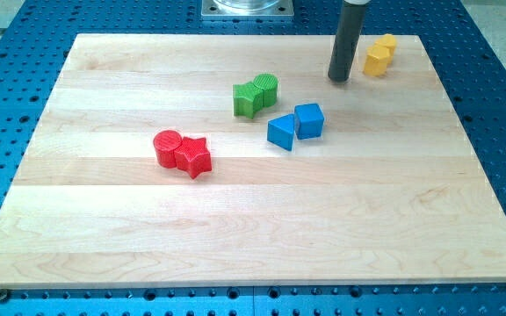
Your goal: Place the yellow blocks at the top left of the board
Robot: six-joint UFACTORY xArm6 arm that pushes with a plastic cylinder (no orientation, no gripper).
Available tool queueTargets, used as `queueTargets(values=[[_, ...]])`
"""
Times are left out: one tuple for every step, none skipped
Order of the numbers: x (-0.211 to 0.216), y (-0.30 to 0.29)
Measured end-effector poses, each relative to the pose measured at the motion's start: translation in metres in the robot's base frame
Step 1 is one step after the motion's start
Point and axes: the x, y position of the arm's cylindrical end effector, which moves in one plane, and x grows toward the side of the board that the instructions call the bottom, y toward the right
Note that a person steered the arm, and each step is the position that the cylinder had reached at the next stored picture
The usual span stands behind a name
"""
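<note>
Two yellow blocks (379, 54) sit touching each other near the board's top right corner; their shapes are hard to make out. My tip (339, 78) stands on the board just to their left, a small gap apart from them. The dark rod rises from it to the view's top edge.
Two green blocks (256, 95) touch each other left of my tip. A blue triangular block (281, 132) and a blue cube (309, 120) lie below them. A red cylinder (167, 147) and a red star (195, 156) lie at mid-left. The wooden board (235, 237) rests on a blue perforated table.
</note>
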Motion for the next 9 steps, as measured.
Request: queueTargets(values=[[0.0,0.0],[0.009,0.0],[0.009,0.0],[0.031,0.01],[0.04,0.071],[0.023,0.133],[-0.024,0.167],[-0.076,0.16],[-0.058,0.093]])
